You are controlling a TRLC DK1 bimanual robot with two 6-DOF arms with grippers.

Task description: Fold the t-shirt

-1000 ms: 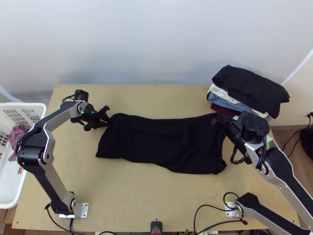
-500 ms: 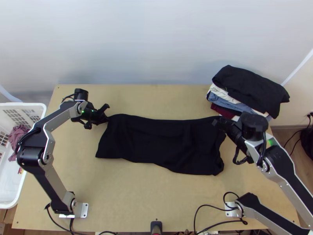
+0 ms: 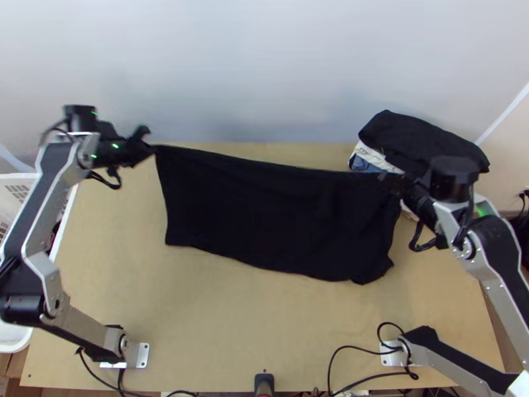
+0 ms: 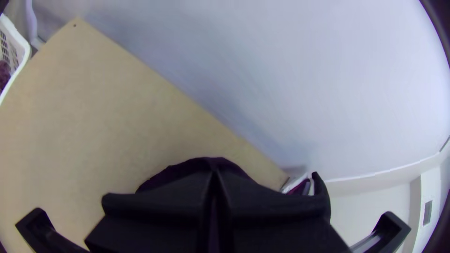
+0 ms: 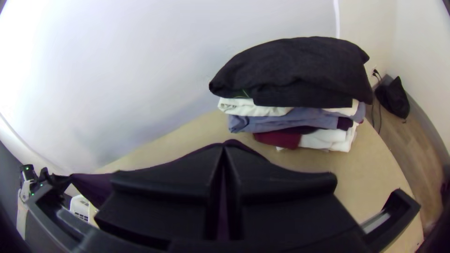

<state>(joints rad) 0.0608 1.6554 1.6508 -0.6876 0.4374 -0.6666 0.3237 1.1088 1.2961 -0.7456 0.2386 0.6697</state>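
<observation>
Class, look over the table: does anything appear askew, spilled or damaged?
Slightly askew: the black garment topping the stacked clothes bulges and juts out past them, so the stack looks untidy. No spill or damage stands out.

- Silver-grey links (image 3: 84, 325) with black panels (image 3: 39, 190)
- Rounded black joints (image 3: 22, 308)
- Looping black cables (image 3: 415, 239)
- Green lights (image 3: 115, 145)
- Wide, flat black fingers (image 4: 274, 204)
- Pale base plates (image 3: 142, 356) with holes

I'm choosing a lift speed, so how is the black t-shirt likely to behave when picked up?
The black t-shirt is probably floppy, as its lower edge runs loose and uneven. It seems fairly light for its size: its upper edge sags little between the left gripper and the right gripper.
</observation>
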